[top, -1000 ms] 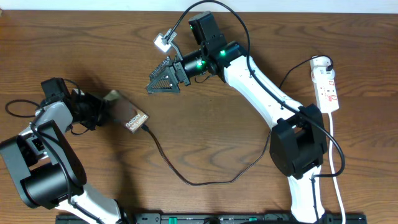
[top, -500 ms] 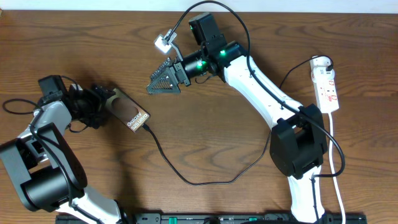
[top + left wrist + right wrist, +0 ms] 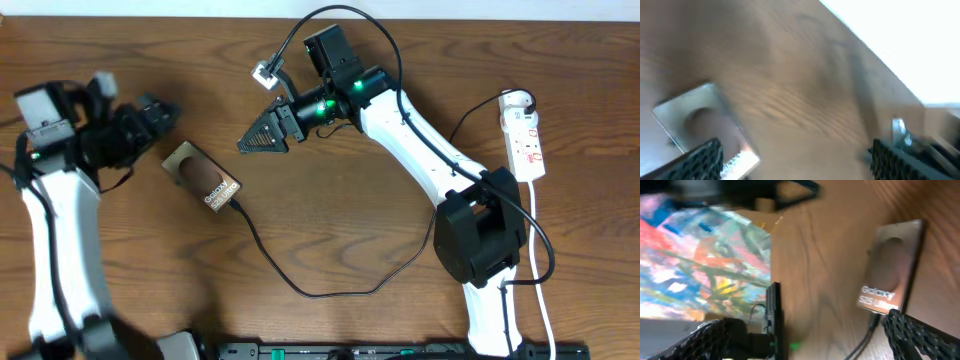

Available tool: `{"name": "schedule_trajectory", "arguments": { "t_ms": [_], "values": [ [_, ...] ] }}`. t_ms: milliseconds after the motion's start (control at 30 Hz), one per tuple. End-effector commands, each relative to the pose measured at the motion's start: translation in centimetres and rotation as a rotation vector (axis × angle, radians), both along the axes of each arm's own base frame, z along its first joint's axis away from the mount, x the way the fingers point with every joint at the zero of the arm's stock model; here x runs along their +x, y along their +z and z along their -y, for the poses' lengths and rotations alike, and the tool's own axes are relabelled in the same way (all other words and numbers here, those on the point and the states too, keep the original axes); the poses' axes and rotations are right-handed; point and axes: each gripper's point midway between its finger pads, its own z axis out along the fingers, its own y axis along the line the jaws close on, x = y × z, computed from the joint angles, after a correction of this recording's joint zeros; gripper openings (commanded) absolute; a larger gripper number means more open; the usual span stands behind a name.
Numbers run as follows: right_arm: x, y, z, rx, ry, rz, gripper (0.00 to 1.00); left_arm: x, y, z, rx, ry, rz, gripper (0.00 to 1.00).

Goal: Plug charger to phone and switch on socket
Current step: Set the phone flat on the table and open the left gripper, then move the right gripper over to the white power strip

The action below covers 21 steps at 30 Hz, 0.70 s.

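Observation:
The phone (image 3: 203, 178) lies flat on the wooden table, free of both grippers. It also shows in the left wrist view as a blurred slab, phone (image 3: 695, 120), and in the right wrist view with its white lettering, phone (image 3: 892, 275). The charger (image 3: 300, 288) runs as a thin black cable from the phone's lower end in a loop to the socket (image 3: 527, 140) at the far right. Its tip meets the phone's edge, charger (image 3: 871, 325). My left gripper (image 3: 163, 108) (image 3: 802, 167) hovers open up-left of the phone. My right gripper (image 3: 262, 135) (image 3: 815, 340) hangs open up-right of it, empty.
A white cord (image 3: 540, 280) leads from the socket down the right side. The right arm's elbow hangs over the table between the cable loop and the socket. A thick black robot cable arcs over the right arm (image 3: 390, 50).
My left gripper has opened, let go of the phone and pulled up. The phone now lies flat. The right arm has hardly moved.

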Motion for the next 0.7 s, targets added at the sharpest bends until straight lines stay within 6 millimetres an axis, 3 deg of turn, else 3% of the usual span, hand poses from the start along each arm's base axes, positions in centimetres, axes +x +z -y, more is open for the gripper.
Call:
{"name": "schedule_trajectory", "arguments": {
  "t_ms": [0,100,167,267,333,367,400,500,667],
  "values": [
    [1.9,0.8,1.3,-0.045,-0.09,0.017,0.99,-1.4,3.8,3.0,0.232,-0.1,0.081,0.9],
    [3.5,-0.2,3.1,-0.107,-0.168,-0.011,0.99,-3.1,4.4,4.4,0.41,-0.122,0.06,0.9],
    [5.4,-1.4,5.9,-0.21,-0.283,-0.029,0.99,-4.0,4.3,4.0,0.538,-0.084,0.028,0.91],
    [8.5,-3.0,12.2,-0.443,-0.531,-0.032,0.99,-4.7,4.1,3.9,0.584,-0.078,0.0,0.91],
    [9.8,-2.8,17.0,-0.581,-0.698,-0.013,0.99,-4.9,3.9,4.1,0.575,-0.089,-0.009,0.91],
    [10.1,-1.9,19.1,-0.623,-0.766,0.002,0.99,-4.9,3.8,4.2,0.572,-0.092,-0.009,0.91],
    [10.2,-1.4,19.8,-0.632,-0.786,0.01,0.99,-4.9,3.8,4.2,0.57,-0.093,-0.009,0.91],
    [9.8,4.0,24.5,-0.642,-0.934,0.107,0.99,-4.9,3.9,4.2,0.568,-0.09,-0.007,0.91],
    [7.0,13.2,33.2,-0.704,-1.275,0.304,0.99,-4.9,3.9,4.2,0.568,-0.09,-0.008,0.91]
  ]
}}
